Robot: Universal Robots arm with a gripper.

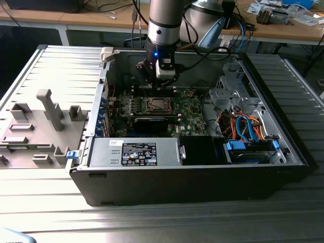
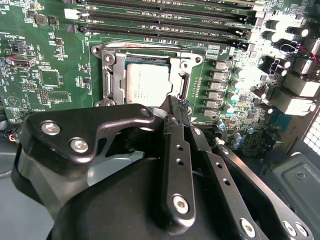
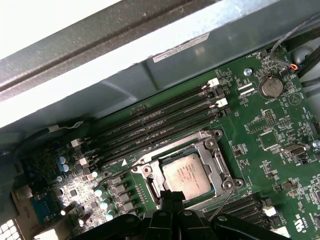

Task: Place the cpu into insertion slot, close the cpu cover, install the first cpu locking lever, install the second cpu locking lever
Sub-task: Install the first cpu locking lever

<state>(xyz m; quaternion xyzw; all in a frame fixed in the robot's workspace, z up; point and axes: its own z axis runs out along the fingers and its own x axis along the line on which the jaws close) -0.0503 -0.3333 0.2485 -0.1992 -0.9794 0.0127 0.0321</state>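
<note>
Silvery cpu (image 2: 147,86) sits in slot (image 3: 220,167), cover (image 2: 112,75) down; gripper (image 2: 177,106) fingers pressed together beside thin springy lever.

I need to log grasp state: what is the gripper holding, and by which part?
Nothing: the gripper is shut and empty, tips beside the cpu cover; the cpu sits seated.

Cams: one off-arm overview, two on-arm close-ups.
Exterior view looks down at an angle into the open computer case (image 1: 192,167), mid range. Both wrist views sit close above the motherboard (image 2: 45,75) (image 3: 280,130), facing down from differing sides; all three share the insertion slot (image 1: 158,105) (image 2: 150,80) (image 3: 187,172).
</note>
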